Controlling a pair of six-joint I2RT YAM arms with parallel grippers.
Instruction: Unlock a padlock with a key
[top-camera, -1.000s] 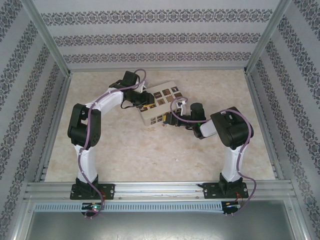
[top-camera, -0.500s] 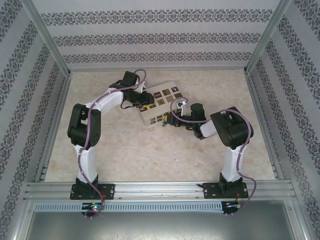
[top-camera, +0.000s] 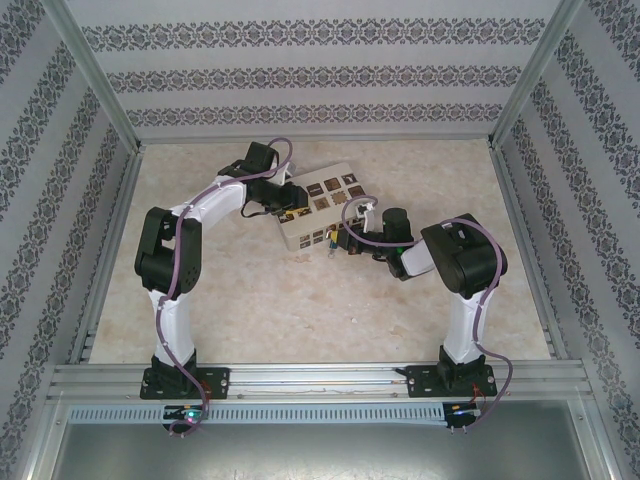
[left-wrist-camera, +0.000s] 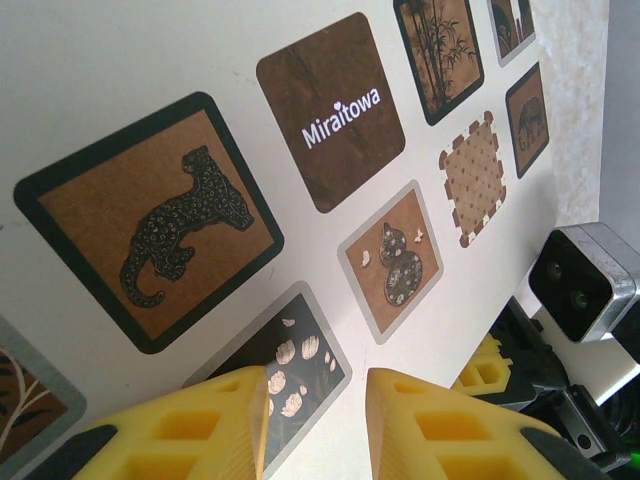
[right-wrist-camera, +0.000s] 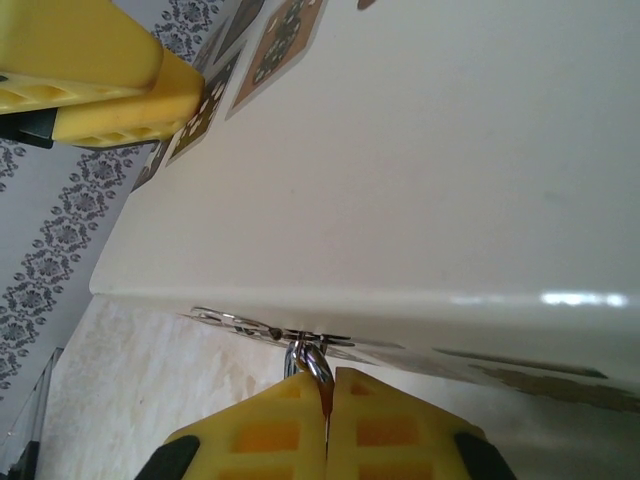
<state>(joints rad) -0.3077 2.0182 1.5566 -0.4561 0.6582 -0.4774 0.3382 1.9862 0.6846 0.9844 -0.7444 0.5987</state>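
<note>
Two arms bend inward over the pale marbled tabletop (top-camera: 300, 300) and meet at a beige box (top-camera: 322, 196) that lies askew near the middle, its top printed with dark tiles. The left gripper (left-wrist-camera: 315, 390) sits over the box's top face toward its left end. Its yellow jaws stand apart, and the printed surface shows through the gap between them. A leopard tile (left-wrist-camera: 150, 220) and a brown tile (left-wrist-camera: 332, 110) lettered "Miraitowa" lie just beyond the tips. Whether those jaws press on the box cannot be told. The right gripper (right-wrist-camera: 325, 380) comes at the box's near side wall from the right, low over the tabletop. Its jaws are together, pinching a thin silver loop (right-wrist-camera: 312, 360) that pokes out from between the tips just under the wall's lower edge. A flat silver wire piece (right-wrist-camera: 235, 320) runs along that same edge just to the left of the loop, touching it or nearly so. From above, the padlock (top-camera: 328, 241) is a tiny bluish speck against the box's near wall, right at the tips of the right jaws. It is too small there to make out its parts, so it cannot be told whether the pinched loop is its shackle. The left gripper's yellow fingers (right-wrist-camera: 90, 70) rest over the left end of the box top, well apart from the right jaws.
</note>
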